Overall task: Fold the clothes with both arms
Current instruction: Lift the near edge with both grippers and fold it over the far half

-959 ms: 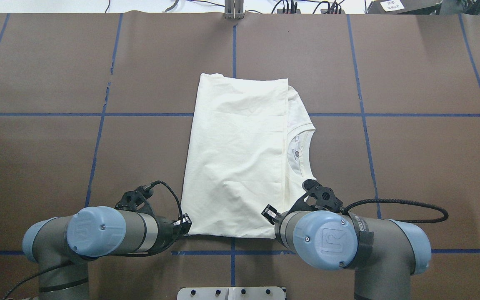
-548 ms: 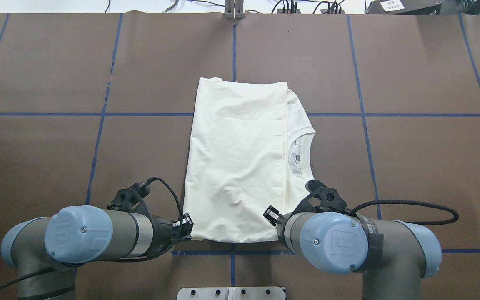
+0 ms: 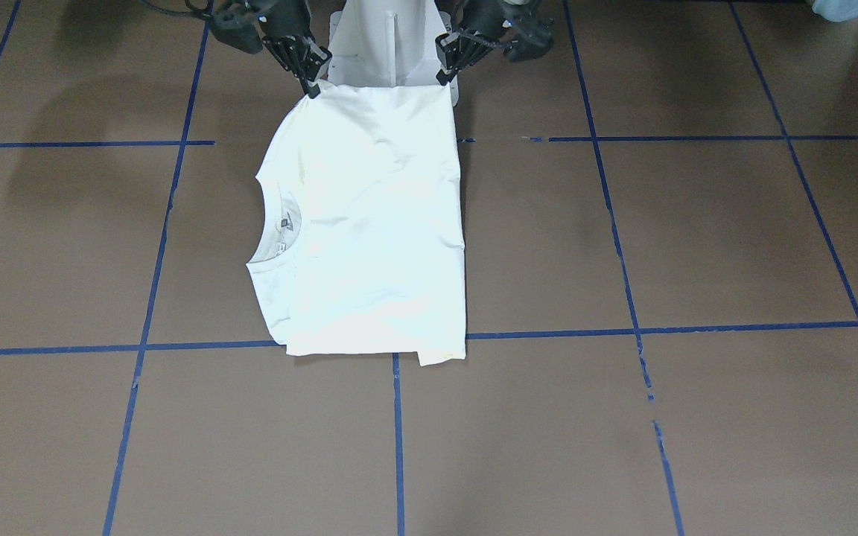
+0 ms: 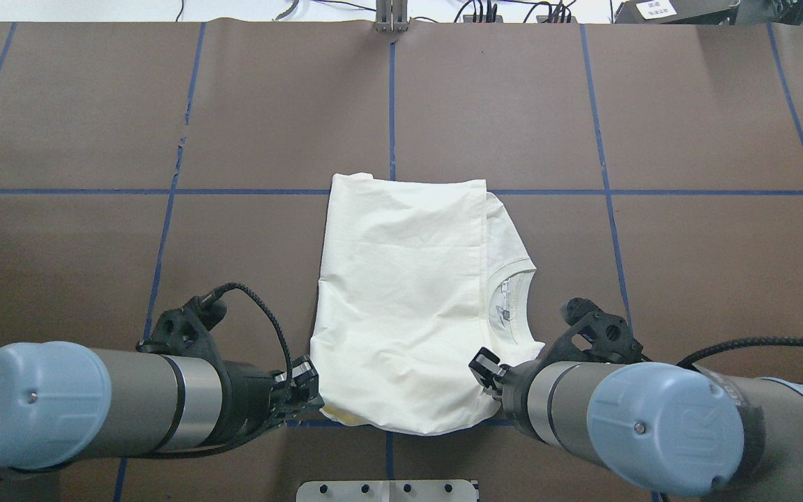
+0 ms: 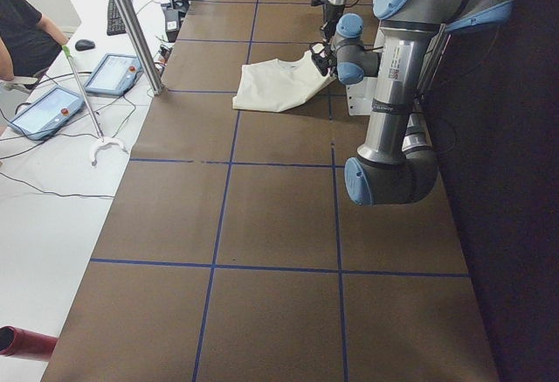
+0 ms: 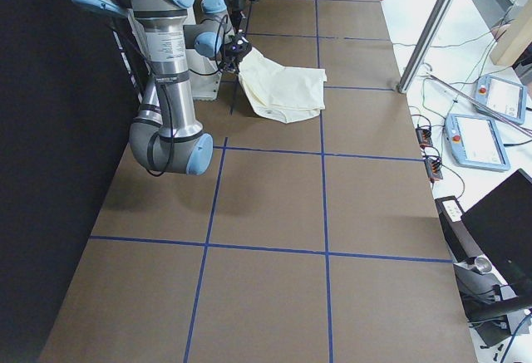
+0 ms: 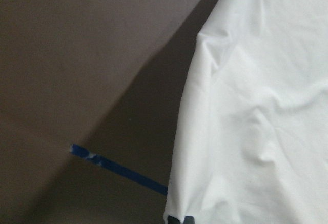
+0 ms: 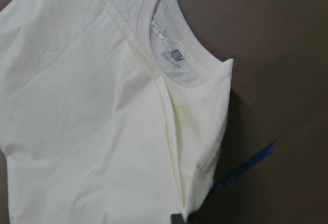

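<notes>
Front-facing exterior: brown table [image 3: 697, 238] w/ a grid of blue tape lines [image 3: 697, 327]. The cream T-shirt [image 3: 377, 223] lies folded mid-table, plain side up, collar [image 3: 280, 223] toward this view's left. Its edge nearest the white pedestal [image 3: 384, 45] is raised at both corners. The left gripper [image 3: 445, 74] (on this view's right) pinches one corner and the right gripper [image 3: 311, 82] the other.

Overhead exterior: left arm [image 4: 129, 404] and right arm [image 4: 652, 425] come in low from the bottom corners, wrists turned inward. The shirt's near hem sags between them over a tape line. Cables [image 4: 485, 10] lie on a white strip past the table's far edge.

Exterior left: the cloth slopes up from the table to the grippers. Beside the table is a white surface w/ two pendants [image 5: 113, 74], a keyboard [image 5: 116, 15], a mouse [image 5: 85, 45] and a metal post [image 5: 131, 24]. A person [image 5: 22, 37] in black sits at the frame's edge.

Exterior right: same slope. More pendants and a dark laptop [image 6: 499, 222] are on the white side.

Left wrist: cloth fills the right half and runs down to a dark fingertip [image 7: 178, 220], clamped on the fabric.

Right wrist: collar w/ label up top, and cloth gripped at the bottom edge.
</notes>
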Controlling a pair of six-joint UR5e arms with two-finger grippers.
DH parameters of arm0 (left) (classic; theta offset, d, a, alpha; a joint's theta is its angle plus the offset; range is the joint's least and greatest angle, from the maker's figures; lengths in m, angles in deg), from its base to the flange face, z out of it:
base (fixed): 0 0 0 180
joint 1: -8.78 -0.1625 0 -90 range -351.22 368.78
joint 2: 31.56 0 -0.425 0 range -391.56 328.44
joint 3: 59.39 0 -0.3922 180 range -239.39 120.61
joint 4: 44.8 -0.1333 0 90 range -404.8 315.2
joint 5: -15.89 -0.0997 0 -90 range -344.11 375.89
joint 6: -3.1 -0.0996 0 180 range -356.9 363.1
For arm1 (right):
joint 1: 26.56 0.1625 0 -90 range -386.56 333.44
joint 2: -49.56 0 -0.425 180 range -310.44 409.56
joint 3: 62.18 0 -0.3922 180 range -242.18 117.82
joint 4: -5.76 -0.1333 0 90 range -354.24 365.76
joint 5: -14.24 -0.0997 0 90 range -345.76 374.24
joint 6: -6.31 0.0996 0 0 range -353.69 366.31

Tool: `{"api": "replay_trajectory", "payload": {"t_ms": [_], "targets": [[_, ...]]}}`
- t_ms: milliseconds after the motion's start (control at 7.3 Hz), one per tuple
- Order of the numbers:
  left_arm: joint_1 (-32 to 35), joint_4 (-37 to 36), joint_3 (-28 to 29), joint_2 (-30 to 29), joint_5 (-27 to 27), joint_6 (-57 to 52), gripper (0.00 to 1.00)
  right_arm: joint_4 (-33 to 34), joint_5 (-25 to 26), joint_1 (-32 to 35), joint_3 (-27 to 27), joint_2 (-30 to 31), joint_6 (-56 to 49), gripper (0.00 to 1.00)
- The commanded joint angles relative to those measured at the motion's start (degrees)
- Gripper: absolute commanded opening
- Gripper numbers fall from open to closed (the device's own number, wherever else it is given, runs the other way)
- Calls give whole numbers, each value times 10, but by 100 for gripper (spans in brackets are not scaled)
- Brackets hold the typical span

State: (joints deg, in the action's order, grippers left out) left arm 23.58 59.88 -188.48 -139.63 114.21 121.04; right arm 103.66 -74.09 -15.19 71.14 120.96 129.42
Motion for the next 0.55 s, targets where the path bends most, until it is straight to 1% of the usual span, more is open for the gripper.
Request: {"api": "replay_trajectory", "payload": {"t_ms": [0,137,274,411], "targets": [[82,-21,19,-42,3,-33,0,1,10,69,-16,-13,-8,0],[115,-20,52,-58,19,-53,0,-1,-2,106,-44,-27,-12,0],[138,-14,86,-68,30,-74,0,-3,-16,135,-98,-55,-29,0],[146,-12,116,-79,29,-89,0,-30,-41,164,-144,-68,-38,0]]}}
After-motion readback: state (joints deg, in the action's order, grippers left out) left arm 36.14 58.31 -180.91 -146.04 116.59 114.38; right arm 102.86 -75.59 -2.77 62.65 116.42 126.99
